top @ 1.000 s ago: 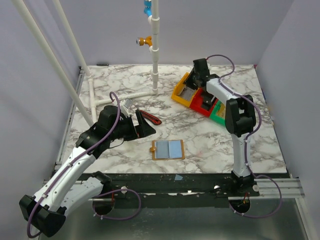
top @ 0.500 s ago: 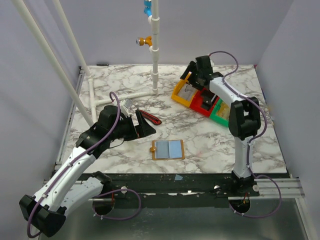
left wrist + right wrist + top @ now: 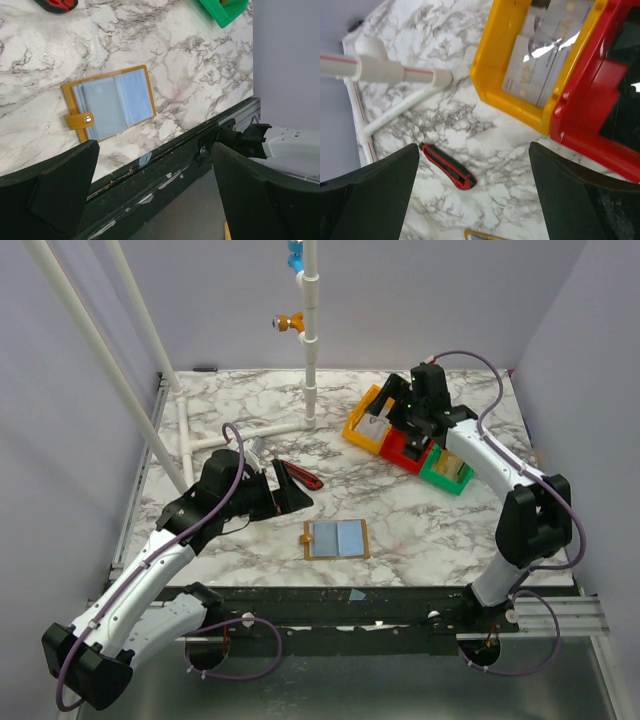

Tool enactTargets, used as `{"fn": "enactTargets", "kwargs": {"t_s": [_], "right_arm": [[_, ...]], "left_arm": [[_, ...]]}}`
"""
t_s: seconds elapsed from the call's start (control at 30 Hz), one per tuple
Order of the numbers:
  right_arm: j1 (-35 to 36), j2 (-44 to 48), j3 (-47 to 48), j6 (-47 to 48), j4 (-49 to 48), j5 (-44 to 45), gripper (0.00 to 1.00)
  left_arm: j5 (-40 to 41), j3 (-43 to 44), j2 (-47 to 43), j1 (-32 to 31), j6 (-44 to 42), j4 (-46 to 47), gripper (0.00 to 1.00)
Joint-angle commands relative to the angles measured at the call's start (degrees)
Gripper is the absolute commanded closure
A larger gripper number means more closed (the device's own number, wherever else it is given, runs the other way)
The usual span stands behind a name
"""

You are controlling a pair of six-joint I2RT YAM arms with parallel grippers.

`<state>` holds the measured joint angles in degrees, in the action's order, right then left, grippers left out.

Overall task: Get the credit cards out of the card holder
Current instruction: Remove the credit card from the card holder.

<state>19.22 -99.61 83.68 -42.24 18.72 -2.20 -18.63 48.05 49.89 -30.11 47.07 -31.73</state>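
While the card holder [image 3: 336, 539] lies spread open and flat on the marble table [image 3: 420, 520], close to the near edge and between the two arms, nothing is being held by either gripper. The left gripper [image 3: 285, 495] is poised well above the table, just to the left of the holder and apart from it. In the left wrist view its jaws are seen spread wide, with only table edge and frame rail between them. Pale blue sleeves are shown inside the mustard cover, and a snap strap juts from one short edge. Whether cards sit in those sleeves cannot be told.

Over at the far right, the right gripper [image 3: 402, 412] is held above the yellow bin [image 3: 360, 430]. Its jaws are also opened wide, with nothing between them. Pale grey credit cards [image 3: 527, 75] are seen lying inside the yellow bin, at least two of them, overlapping. A red bin [image 3: 590, 125] is pressed against the yellow one, and a green bin [image 3: 445, 472] follows beyond it. A red-and-black utility knife [image 3: 298, 476] is left on the marble beside the left gripper, and a white pipe [image 3: 395, 72] is laid across the table's far left.
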Motion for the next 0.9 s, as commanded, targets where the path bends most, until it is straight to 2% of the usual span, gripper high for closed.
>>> {"fn": "enactTargets", "kwargs": {"t_s": [0.0,0.23,0.6,0.8,0.87], "right_arm": [[3.74,6.66,-8.08,1.62,-0.28,-2.04,0.05],[10.7,14.19,-17.86,0.01,-1.04,-2.06,0.05],[22.98,17.25,-27.23,-5.61,-3.04,-1.59,0.06],[27.14,17.91,-33.43,-9.92,-10.27,-5.58,0.17],[29.08,16.83,-33.8,-10.63,-11.01,-5.36,0.29]], "left_arm": [[1.78,-1.36,0.5,0.23,0.15,0.98,0.01],[2.48,-2.57,2.33,0.33,0.54,2.09,0.01],[5.93,-4.11,2.87,0.49,-0.51,0.65,0.01],[6.53,-6.4,1.63,1.81,-1.02,-0.23,0.01],[6.5,-6.93,1.53,2.06,-1.0,-0.26,0.01]]}}
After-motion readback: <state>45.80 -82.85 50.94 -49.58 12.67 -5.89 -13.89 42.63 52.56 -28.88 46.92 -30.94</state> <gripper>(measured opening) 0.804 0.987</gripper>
